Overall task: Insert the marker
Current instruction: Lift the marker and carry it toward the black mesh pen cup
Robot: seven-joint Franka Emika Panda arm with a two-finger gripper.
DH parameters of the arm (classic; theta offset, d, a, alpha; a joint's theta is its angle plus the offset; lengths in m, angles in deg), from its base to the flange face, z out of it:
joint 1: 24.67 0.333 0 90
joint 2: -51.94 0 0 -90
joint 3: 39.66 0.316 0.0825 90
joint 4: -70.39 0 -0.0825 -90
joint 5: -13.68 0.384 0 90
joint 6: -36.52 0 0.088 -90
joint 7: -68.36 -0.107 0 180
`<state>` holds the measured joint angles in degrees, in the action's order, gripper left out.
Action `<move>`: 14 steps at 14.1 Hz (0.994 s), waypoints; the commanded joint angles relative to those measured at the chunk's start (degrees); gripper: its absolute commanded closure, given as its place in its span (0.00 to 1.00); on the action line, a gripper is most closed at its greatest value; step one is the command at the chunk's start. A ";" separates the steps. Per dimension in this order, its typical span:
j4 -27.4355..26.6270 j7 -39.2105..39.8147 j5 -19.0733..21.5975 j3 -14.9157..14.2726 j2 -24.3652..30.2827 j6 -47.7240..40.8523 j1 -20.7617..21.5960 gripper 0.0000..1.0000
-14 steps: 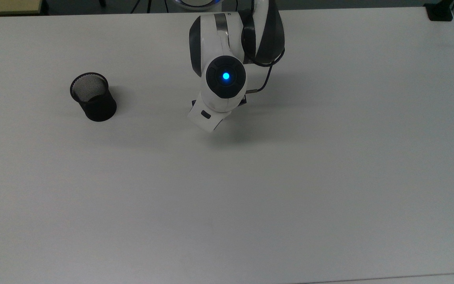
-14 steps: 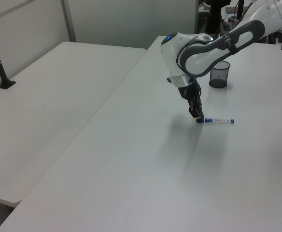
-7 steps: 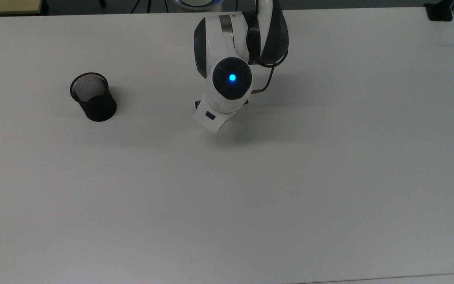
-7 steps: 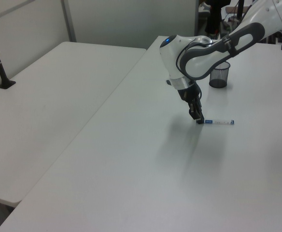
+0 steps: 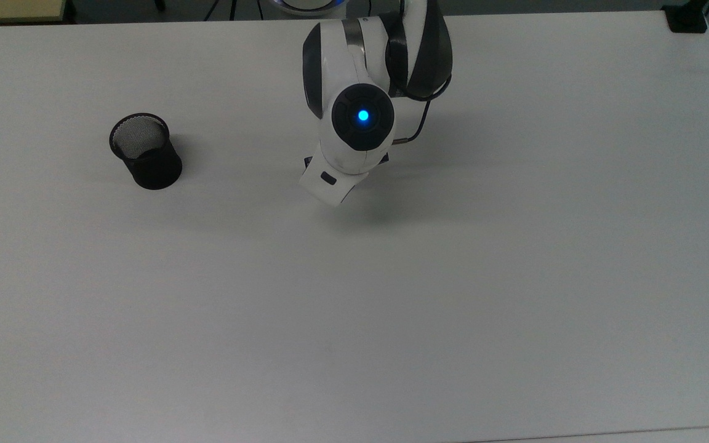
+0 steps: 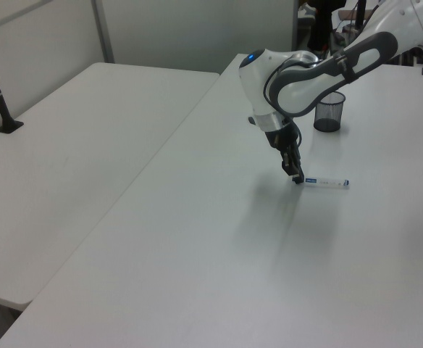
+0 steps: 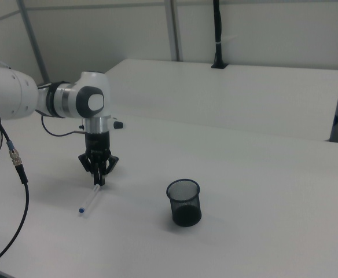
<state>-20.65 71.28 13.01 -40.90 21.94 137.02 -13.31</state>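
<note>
Left view: jaws closing in on one end of the marker

Left view is showing the gripper [image 6: 296, 177] pointing down at the table [image 6: 219, 246], its tip sitting at the near end of the marker [image 6: 326, 182], which is lying flat and stretching away toward the left view's right. In the right view the gripper [image 7: 98, 180] is meeting the upper end of the marker [image 7: 88, 201], and the pen is running down toward the right view's lower left. The jaws are looking narrow around that end, apparently pinching it, though whether they are fully clamping the barrel I cannot tell for certain.

Judging from this, the step in hand is securing the pick. An end grip is going to let the long barrel swing (a pen held by its tip likes to pivot), so a firm squeeze and a slow, straight lift are seeming wise, with the free end hanging down before any travel toward the cup.

As for containers, the black mesh cup [image 7: 184, 202] is standing upright and well apart from the marker; in the top view the cup [image 5: 145, 151] is sitting off toward the top view's left of the arm [image 5: 360, 123], and its mesh floor is showing with nothing inside.
</note>
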 commanded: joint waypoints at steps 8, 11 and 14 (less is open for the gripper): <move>6.55 1.03 0.40 -1.40 15.23 -4.17 -9.67 0.98; 9.65 1.47 0.58 -1.40 15.23 -0.42 -16.71 0.98; 9.56 3.58 1.02 -1.40 15.49 7.32 -22.34 0.98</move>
<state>-11.14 72.47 13.13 -42.58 37.49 138.24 -31.18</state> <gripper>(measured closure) 0.828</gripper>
